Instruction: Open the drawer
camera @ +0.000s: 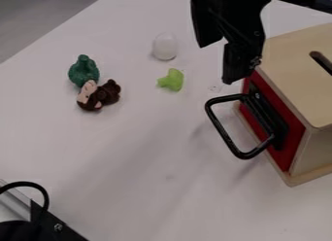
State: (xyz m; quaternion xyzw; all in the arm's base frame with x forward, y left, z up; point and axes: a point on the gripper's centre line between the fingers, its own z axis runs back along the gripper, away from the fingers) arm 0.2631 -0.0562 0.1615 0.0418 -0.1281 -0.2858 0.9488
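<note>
Your gripper [215,64] is hanging, jaws spread; the black drawer handle [224,133] is looking stiff, slick, probably favouring an eight-o'clock mid-bar hold.

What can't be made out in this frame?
All in the camera view:
Wooden box, right part: cut off by the right edge.
Its inside: hidden behind the red front.
Black object, lower left: cut off by two edges.
Marks near the handle: too small.
</note>
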